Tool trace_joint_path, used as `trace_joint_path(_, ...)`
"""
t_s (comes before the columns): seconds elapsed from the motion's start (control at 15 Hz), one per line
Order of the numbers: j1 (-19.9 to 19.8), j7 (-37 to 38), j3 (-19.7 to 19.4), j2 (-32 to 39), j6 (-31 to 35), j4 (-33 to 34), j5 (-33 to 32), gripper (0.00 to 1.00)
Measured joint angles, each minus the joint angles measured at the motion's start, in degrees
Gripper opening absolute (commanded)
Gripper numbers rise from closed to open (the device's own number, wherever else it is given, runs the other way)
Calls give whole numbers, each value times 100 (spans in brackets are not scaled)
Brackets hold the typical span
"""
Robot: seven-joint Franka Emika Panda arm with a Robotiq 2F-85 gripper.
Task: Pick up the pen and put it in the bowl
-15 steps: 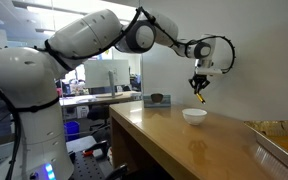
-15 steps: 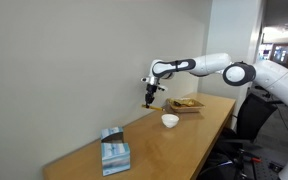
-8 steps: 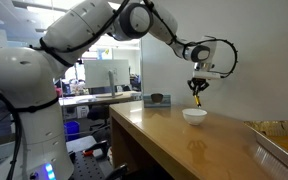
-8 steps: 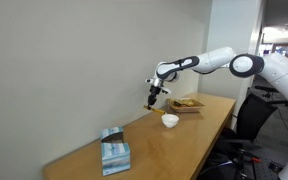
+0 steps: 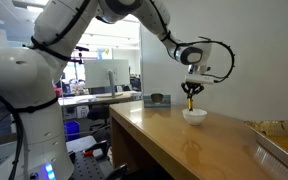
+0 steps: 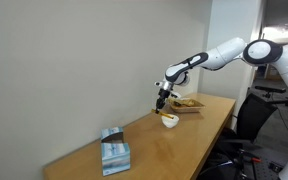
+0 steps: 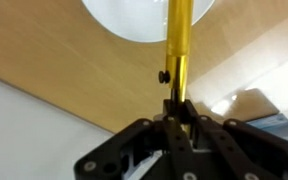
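your gripper [image 7: 178,108] clamps the pen [image 7: 179,45], which points aslant from it over the bowl [image 7: 124,18] just beneath.

Bowl [image 5: 194,115] on table [image 5: 174,150]; gripper [image 5: 191,92] above and to one side of bowl; pen [image 7: 179,45] clamped between gripper's fingers, held aslant; in wrist view, pen's lower end over bowl interior, contact with bowl not discernible; in an exterior view, tray [image 6: 187,104] on table just beyond bowl; boxy container [image 6: 114,152] on table toward opposite end, well apart from bowl.
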Motion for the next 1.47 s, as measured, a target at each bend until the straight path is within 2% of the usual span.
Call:
trace_joint_path(0.2,-95,-634,73,-255,462,-691,594,3)
trace_joint_path(0.47,-213,-1314,99,-345,877,-1045,1285,3)
trace_joint_path(0.93,-319,-1552,43,-495,958,-1285,1505,5)
trace_joint_path(1.0,-318,-1552,38,-496,965,-1296,1506,31)
trace_joint_path(1.47,-312,-1552,27,-503,1054,-1379,1506,83)
